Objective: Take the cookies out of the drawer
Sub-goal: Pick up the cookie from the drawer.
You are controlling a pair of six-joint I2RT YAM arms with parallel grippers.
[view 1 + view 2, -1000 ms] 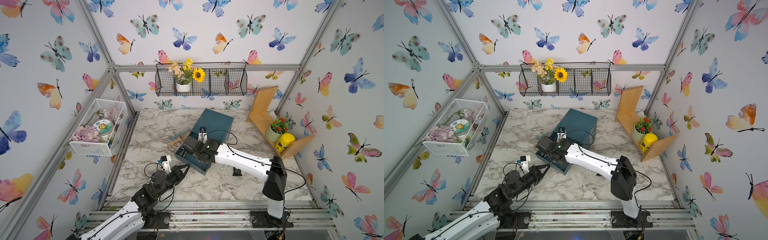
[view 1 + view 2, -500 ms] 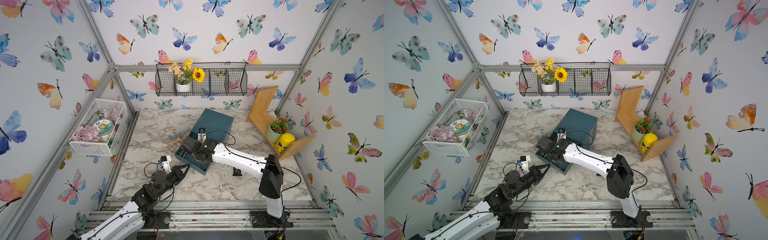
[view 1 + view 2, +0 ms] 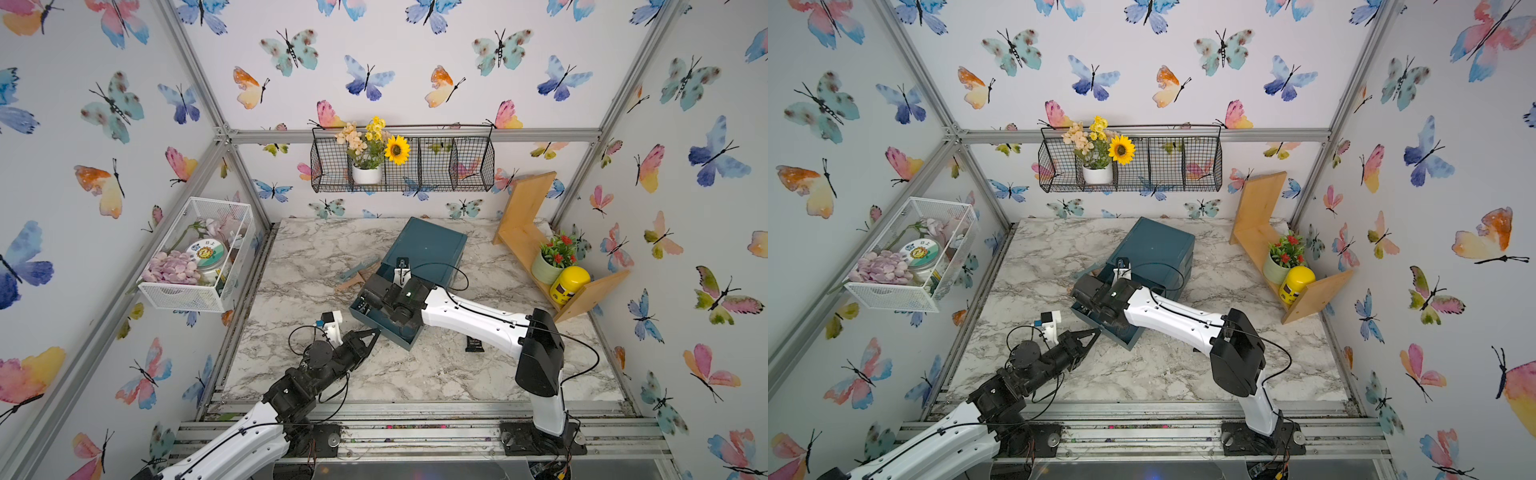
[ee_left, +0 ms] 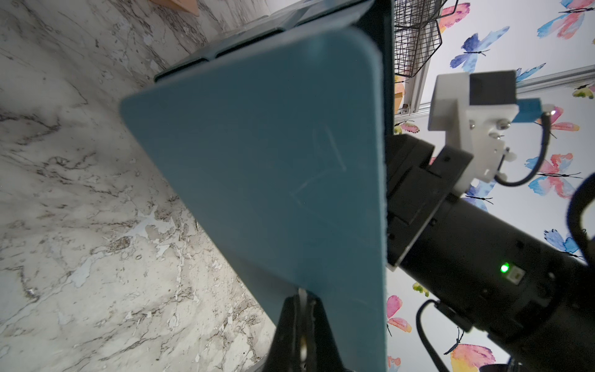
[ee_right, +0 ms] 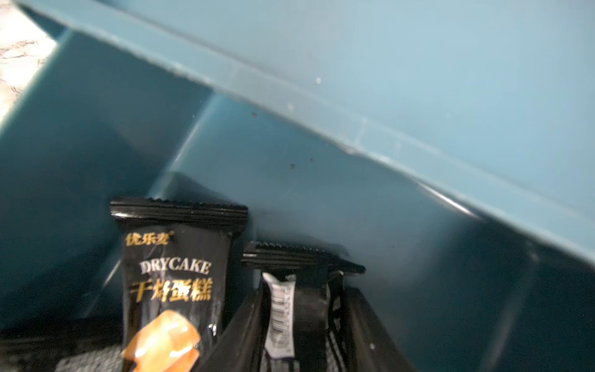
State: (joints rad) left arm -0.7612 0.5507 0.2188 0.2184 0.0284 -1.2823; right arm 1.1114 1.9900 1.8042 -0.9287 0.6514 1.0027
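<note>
Leaning slightly further left than a second ago, the right arm [image 3: 469, 318] is reaching down into the pulled-out drawer [image 3: 397, 332] of the teal cabinet [image 3: 428, 249]. The right jaws are standing partly apart, flanking a barcode-side black cookie packet [image 5: 289, 309] inside the drawer; I cannot tell whether they are already pinching it. A second black cookie packet [image 5: 174, 273] is lying just beside it on the drawer floor. A small black packet [image 3: 473, 344] is lying on the desk [image 3: 415, 374] beside the right forearm. The left jaws are staying together, tips touching the middle of the drawer's front panel.
</note>
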